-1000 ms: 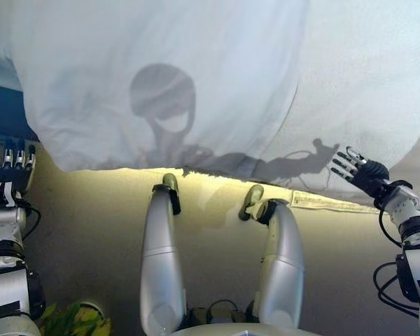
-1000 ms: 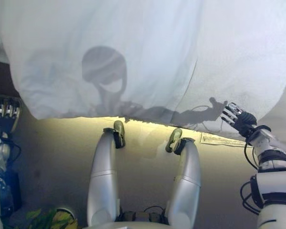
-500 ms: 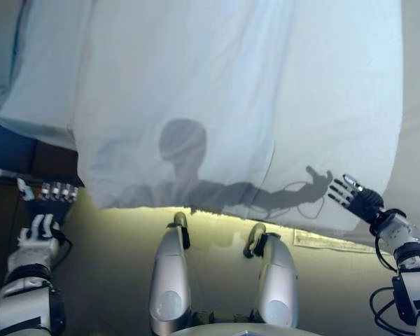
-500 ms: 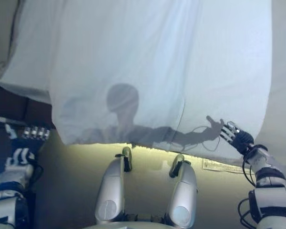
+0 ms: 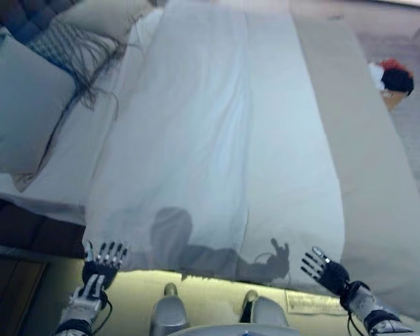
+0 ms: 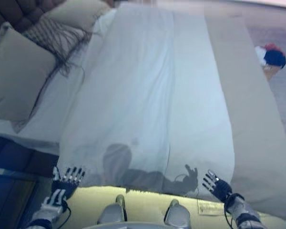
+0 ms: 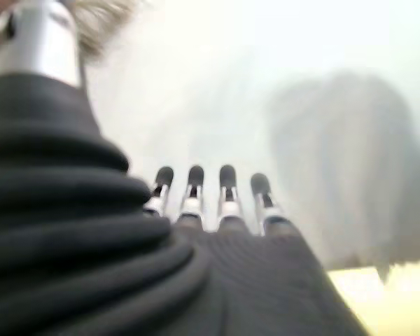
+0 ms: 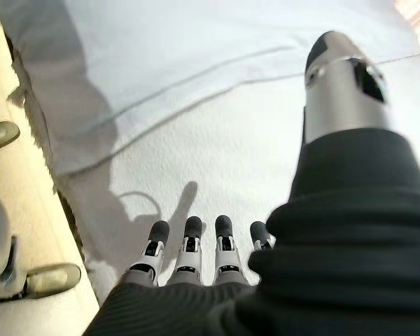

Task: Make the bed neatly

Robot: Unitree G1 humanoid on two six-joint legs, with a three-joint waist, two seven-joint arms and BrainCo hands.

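With the camera lifted since a moment before, the white duvet lay flat across the bed, left hand at seven o'clock and right hand at five, both spread and empty, suggesting smoothing remained.

Matt white cloth sheet, smooth; beige cloth pillow beside it.

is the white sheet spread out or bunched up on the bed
Spread out: the white sheet lies flat along the bed, one long crease down it.

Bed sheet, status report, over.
Both hands open: left hand, right hand at near edge. White sheet spread flat on bed. Nothing in the way.
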